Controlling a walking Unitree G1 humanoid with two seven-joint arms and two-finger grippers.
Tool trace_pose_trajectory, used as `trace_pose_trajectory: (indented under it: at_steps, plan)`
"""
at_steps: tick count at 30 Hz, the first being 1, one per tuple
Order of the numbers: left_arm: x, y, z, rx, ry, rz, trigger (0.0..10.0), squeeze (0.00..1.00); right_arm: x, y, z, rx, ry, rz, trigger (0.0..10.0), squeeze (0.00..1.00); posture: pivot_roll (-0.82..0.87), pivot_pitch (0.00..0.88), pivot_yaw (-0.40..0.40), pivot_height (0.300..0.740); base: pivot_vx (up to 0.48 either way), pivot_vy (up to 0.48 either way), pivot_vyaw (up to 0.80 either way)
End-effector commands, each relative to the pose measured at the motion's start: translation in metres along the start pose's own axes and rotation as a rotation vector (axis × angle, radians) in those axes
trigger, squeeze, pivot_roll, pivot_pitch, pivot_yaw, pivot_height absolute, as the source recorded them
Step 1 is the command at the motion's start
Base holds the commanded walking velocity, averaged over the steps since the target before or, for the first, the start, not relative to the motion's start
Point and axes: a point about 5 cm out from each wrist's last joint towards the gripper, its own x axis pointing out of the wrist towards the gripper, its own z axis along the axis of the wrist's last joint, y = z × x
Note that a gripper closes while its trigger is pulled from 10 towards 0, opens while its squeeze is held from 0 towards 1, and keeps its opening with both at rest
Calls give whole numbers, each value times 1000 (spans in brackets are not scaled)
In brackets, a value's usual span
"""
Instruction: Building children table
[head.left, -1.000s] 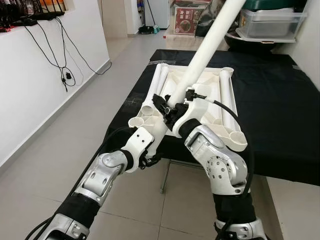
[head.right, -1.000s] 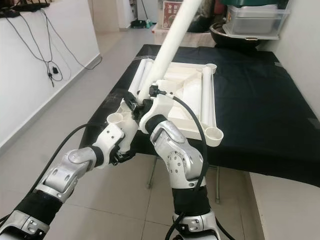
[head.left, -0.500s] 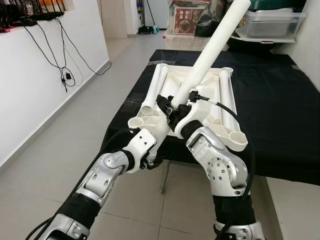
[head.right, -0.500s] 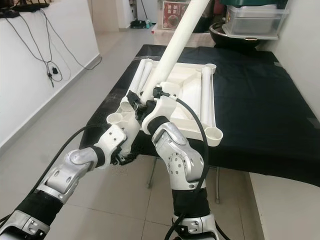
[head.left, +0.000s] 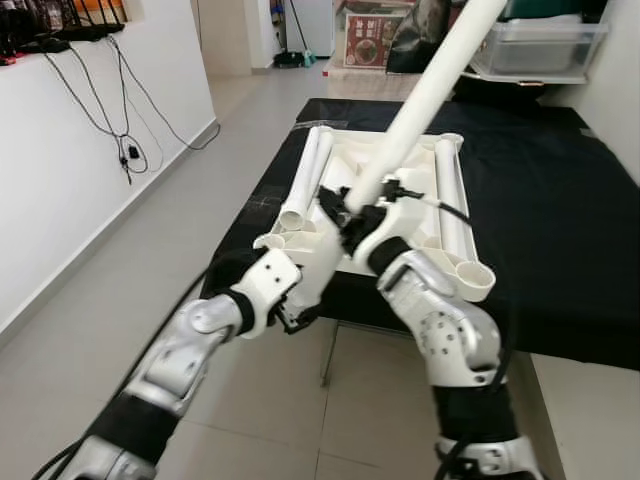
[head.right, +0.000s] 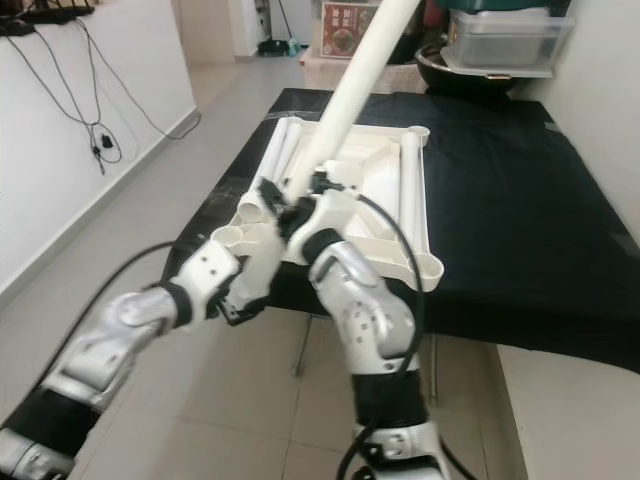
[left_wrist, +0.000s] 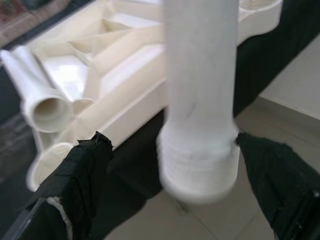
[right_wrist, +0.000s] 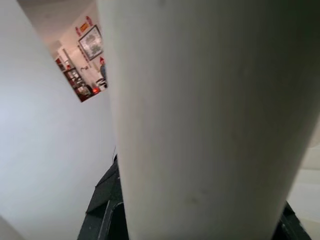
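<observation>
**Both grippers on one white leg above the upturned tabletop**

The left gripper has its two black fingers spread wide, one on each side of the long white plastic table leg, near the leg's flanged lower end; in the left wrist view a clear gap shows between the left-hand finger and the tube, so the fingers are open around it and not pressing it. The right gripper sits just above the left one on the same leg. Its wrist view shows the white tube pressed close across the lens, with black finger parts at the lower corners, but whether those fingers are clamped on the leg cannot be told.

The leg slants steeply up and away from the grippers, its lower end over the near edge of the white plastic children's tabletop, which lies upside down with its ribbed underside up. The tabletop rests on the black cloth-covered table, at that table's near left corner. Two more white tubes lie along the tabletop's left edge and another white tube along its right edge. Open round sockets show at its near corners.

A clear lidded storage box stands beyond the table's far edge. Black cables hang down the white wall on the left.
</observation>
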Motion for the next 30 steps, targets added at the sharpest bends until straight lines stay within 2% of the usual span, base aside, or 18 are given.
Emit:
trace_pose_trajectory:
  at_steps: [1, 2, 4, 8, 9, 10, 11, 13, 14, 15, 21, 23, 24, 25, 26, 29, 30]
  plan:
    - [-7, -7, 9, -11, -56, -42, 10000, 1000, 2, -8, 7, -21, -31, -22, 0, 0, -16, 0, 5, 740, 0, 0, 0]
    - [-9, -9, 13, -16, -82, -52, 10000, 1000, 1, -13, 10, -30, -36, -40, 0, 0, -16, 0, 5, 740, 0, 0, 0]
    - [-17, -24, 13, -43, -109, -134, 10000, 1000, 1, -28, 16, -68, -53, -92, 0, 0, -12, 0, 0, 740, 0, 0, 0]
    - [-20, -32, 11, -49, -113, -166, 10000, 1000, 1, -36, 20, -88, -65, -121, 0, 0, -9, 0, -1, 740, 0, 0, 0]
    - [-20, -32, 10, -52, -110, -152, 10000, 722, 0, -40, 23, -95, -71, -134, 0, 0, -9, 0, 0, 740, 0, 0, 0]
    - [-20, -31, 9, -57, -107, -128, 10000, 722, 0, -43, 26, -99, -79, -148, 0, 0, -9, 0, 0, 740, 0, 0, 0]
    - [-20, -27, 6, -60, -98, -73, 10000, 0, -1, -49, 29, -94, -86, -180, 0, 0, -9, 0, 0, 740, 0, 0, 0]
    - [-19, -23, 5, -63, -92, -34, 10000, 0, -2, -53, 31, -89, -90, -200, 0, 0, -10, 0, 3, 740, 0, 0, 0]
    - [-19, -19, 3, -77, -87, 14, 10000, 0, -4, -58, 31, -30, -89, -240, 5765, 0, -12, 0, 3, 740, 0, 0, 0]
    - [-21, -16, 2, -116, -80, 85, 10000, 0, -7, -63, 31, 50, -78, -285, 10000, 0, -16, 0, 3, 740, 0, 0, 0]
    - [-23, -20, 1, -161, -80, 123, 10000, 0, -14, -66, 29, 112, -55, -312, 10000, 0, -24, 0, 1, 740, 0, 0, 0]
    - [-27, -27, -2, -193, -67, 143, 10000, 0, -24, -66, 19, 147, 31, -370, 10000, 0, -27, 0, 0, 740, 0, 0, 0]
    - [-29, -29, -5, -216, -59, 162, 10000, 0, -32, -66, 12, 115, 91, -407, 10000, 0, -30, 0, -2, 740, 0, 0, 0]
    - [-29, -29, -5, -216, -59, 162, 10000, 0, -32, -66, 12, 115, 91, -407, 10000, 0, -30, 0, -2, 740, 0, 0, 0]
    - [-31, -30, -8, -244, -47, 192, 10000, 0, -42, -67, 3, 66, 158, -446, 10000, 0, -33, 0, -3, 740, 0, 0, 0]
    - [-31, -31, -9, -250, -44, 202, 10000, 0, -44, -68, 0, 55, 175, -452, 10000, 0, -39, 0, -2, 740, 0, 0, 0]
    - [-32, -31, -11, -260, -39, 213, 10000, 0, -46, -70, -2, 20, 209, -460, 10000, 0, -44, 0, -1, 740, 0, 0, 0]
